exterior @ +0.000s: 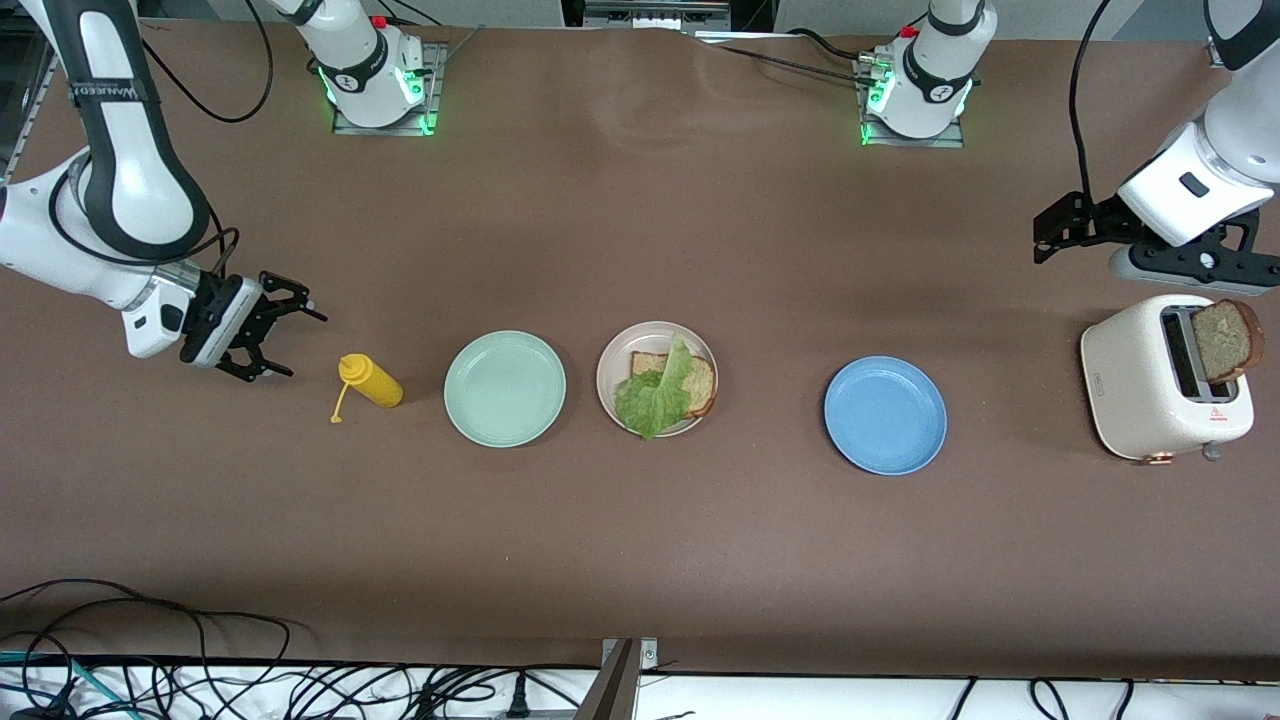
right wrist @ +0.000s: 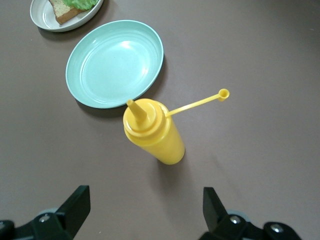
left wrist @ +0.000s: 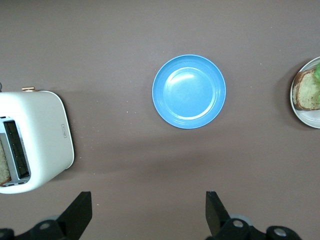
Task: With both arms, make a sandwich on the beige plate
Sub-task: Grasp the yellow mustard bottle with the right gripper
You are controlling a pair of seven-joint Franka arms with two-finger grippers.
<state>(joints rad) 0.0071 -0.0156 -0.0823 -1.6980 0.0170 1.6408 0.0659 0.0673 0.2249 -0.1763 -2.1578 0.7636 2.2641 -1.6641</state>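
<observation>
Front view showed the beige plate [exterior: 612, 352] holding one toast slice [exterior: 700, 385] under a lettuce leaf [exterior: 655, 395]; the second slice [exterior: 1224, 340] stood in the toaster [exterior: 1130, 385], well apart from that plate; the left gripper [exterior: 1050, 232] hung spread and empty over the table near the toaster, the right gripper [exterior: 280, 335] likewise beside the mustard bottle [exterior: 372, 382]; a crooked pinch could crumble the toast or tip the toaster.

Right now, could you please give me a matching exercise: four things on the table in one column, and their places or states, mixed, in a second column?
Things:
1. lettuce leaf
2. toast slice
3. mustard bottle
4. blue plate

Places or states:
A. bare, between the beige plate and the toaster
B. standing up out of a toaster slot
C. lying on toast on the beige plate
D. cap off, beside the mint-green plate

Pairs: 1-C, 2-B, 3-D, 4-A
</observation>
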